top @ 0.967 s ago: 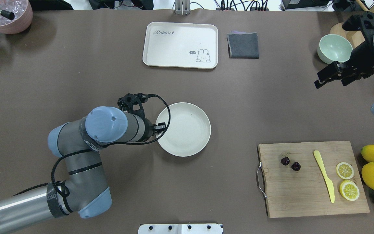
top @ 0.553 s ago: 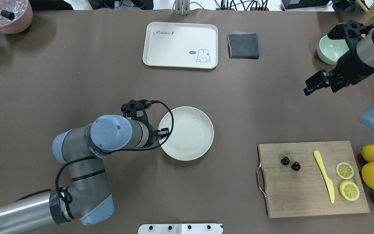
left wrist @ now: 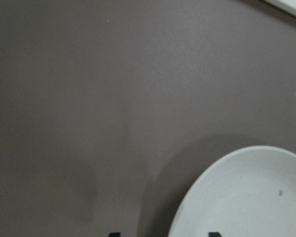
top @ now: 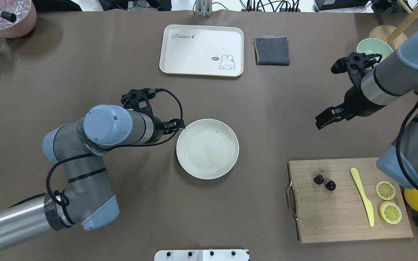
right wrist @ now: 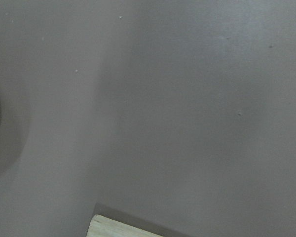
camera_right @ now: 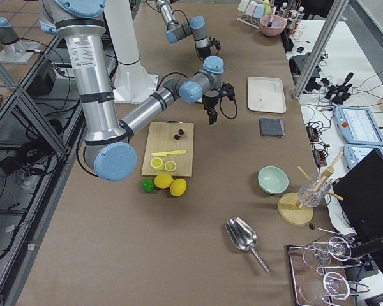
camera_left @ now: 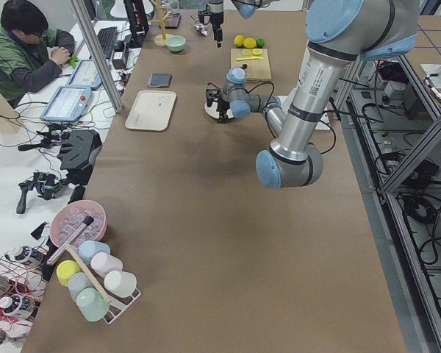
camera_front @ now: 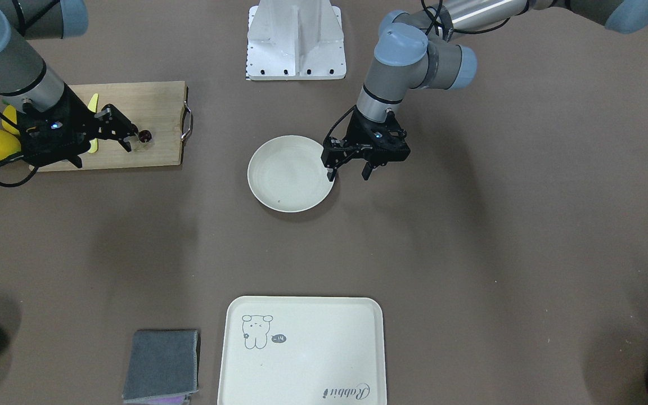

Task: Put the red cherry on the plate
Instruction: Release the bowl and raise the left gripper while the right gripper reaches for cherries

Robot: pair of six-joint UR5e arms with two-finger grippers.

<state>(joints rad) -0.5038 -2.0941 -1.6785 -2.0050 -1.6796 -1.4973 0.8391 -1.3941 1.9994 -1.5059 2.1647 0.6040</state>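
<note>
Overhead exterior shows a wide stretch of bare brown table (top: 267, 119) between the plate (top: 207, 149) and the wooden board (top: 339, 217). The cherry (top: 318, 179), two dark glossy rounds, lies on the board's left end near its metal handle (top: 289, 199), well apart from the plate. A flat yellow knife (top: 362, 195) and two lemon halves (top: 385, 190) share the board. The plate is round, shallow and off-white, with a raised rim. The left gripper (camera_front: 349, 170) straddles that rim with its fingers spread. The right gripper (top: 319, 122) hangs over the table beyond the board's far edge, fingers apart. A cream tray (top: 201, 50) and a folded grey cloth (top: 271, 50) lie near the far edge.
</note>
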